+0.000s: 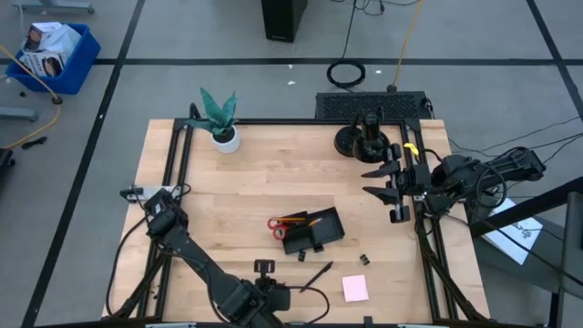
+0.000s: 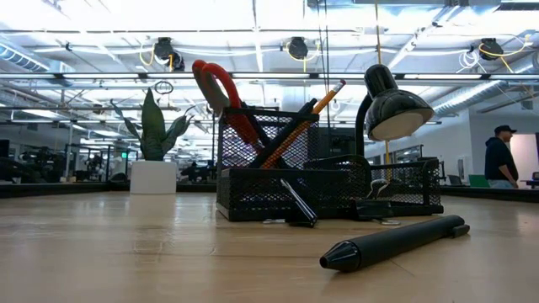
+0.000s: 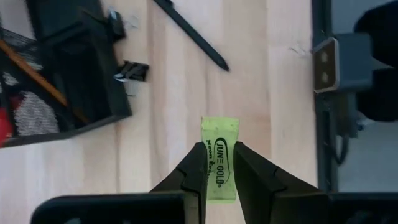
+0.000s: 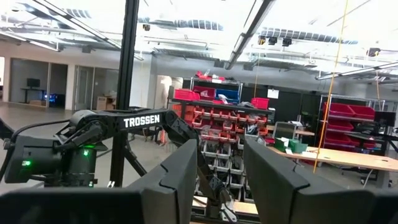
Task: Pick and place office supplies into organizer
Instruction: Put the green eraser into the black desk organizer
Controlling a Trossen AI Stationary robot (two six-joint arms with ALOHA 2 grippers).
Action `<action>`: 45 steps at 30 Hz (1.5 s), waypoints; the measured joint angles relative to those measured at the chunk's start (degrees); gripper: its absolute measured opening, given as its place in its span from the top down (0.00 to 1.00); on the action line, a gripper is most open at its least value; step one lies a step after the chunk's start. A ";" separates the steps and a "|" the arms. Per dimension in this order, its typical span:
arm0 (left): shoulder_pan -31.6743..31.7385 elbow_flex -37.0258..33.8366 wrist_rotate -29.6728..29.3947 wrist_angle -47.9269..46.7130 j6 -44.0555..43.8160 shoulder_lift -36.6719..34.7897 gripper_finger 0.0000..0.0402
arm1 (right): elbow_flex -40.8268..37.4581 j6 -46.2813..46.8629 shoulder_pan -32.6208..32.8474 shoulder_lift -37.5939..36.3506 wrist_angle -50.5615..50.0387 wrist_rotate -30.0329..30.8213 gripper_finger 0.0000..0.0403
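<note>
Yellow-green eraser (image 3: pixel 219 158) | clamped by left end effector (image 3: pixel 217 163) | only left-wrist view shows

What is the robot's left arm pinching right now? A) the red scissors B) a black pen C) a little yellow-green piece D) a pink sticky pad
C: in the left wrist view the left gripper has its jaws closed on the little yellow-green piece, well above the wooden table.

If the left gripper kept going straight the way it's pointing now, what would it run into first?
Holding the yellow-green eraser, the left gripper faces bare wood first; the black pen lies farther ahead, though depth is unclear, so which would be met first can't be told.
</note>
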 joint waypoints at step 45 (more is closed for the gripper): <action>-8.87 -0.07 -50.93 -2.39 4.38 -9.67 0.84 | 0.00 -3.02 0.00 -0.07 -1.26 4.28 0.69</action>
